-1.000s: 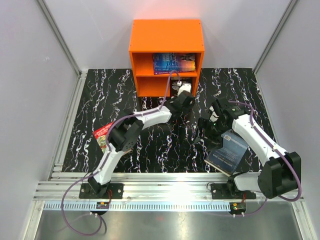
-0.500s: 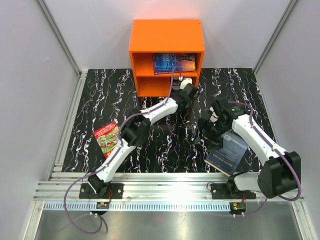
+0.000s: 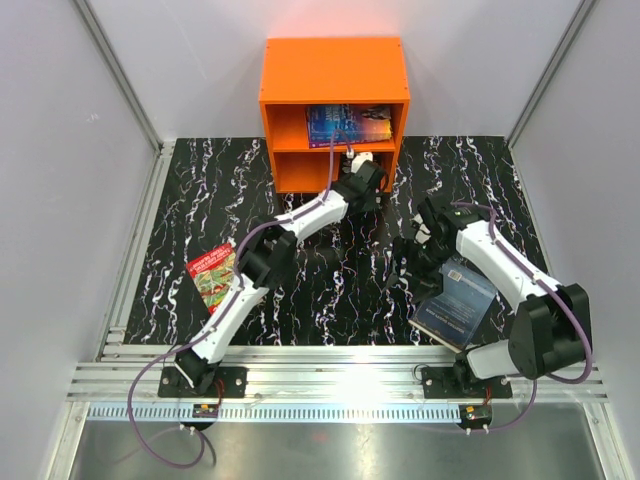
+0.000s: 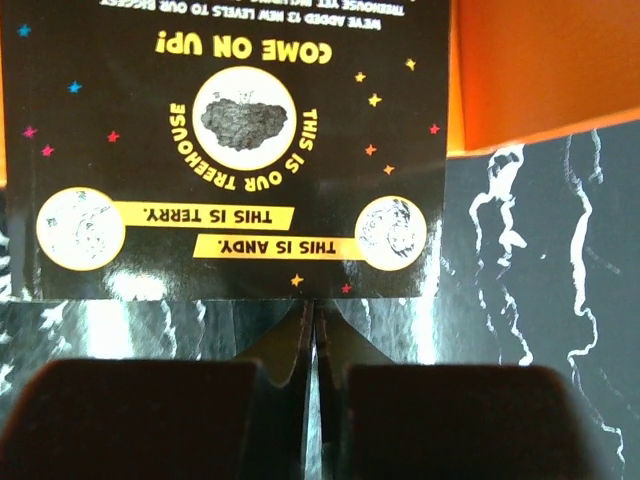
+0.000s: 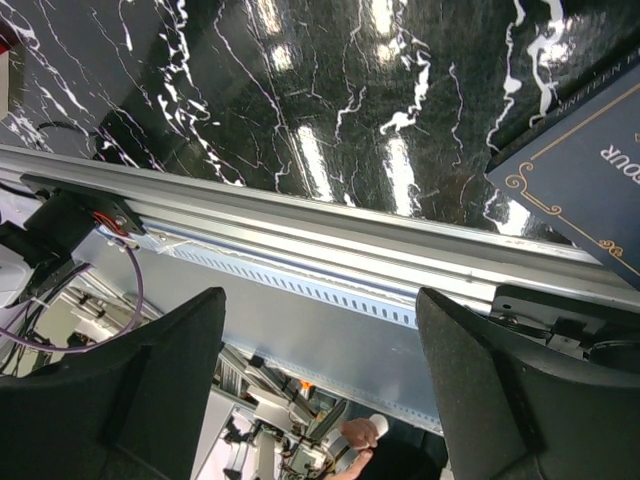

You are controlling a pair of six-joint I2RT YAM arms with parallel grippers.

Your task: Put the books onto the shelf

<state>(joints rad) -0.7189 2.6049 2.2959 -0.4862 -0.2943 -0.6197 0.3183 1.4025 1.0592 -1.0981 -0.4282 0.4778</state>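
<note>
- The shelf [image 3: 335, 75] is a bright orange box with one flat divider. It stands at the 12 o'clock edge of the black, white-veined table [image 3: 330, 295], with its open side facing the arms.
- A blue book [image 3: 348, 125] with a glowing sunset cover lies in the upper compartment.
- The left arm reaches to the mouth of the lower compartment. The left gripper [image 4: 315, 318] has its jaws pressed together, tips right at the near edge of a black book [image 4: 230, 150].
- I cannot tell whether the jaws nip that edge or only touch it.
- The black book lies flat with its far end inside the orange frame. Its cover has coloured stars, pale circles and yellow banners.
- A red-green book [image 3: 213, 275] lies flat on the table at about 9 o'clock, well apart from the shelf.
- A dark blue book [image 3: 458, 305] with a thin gold border line lies at about 4 o'clock, beside the right arm.
- The right gripper [image 5: 320, 300] hangs over bare table near the centre, spread wide with nothing between its fingers.
</note>
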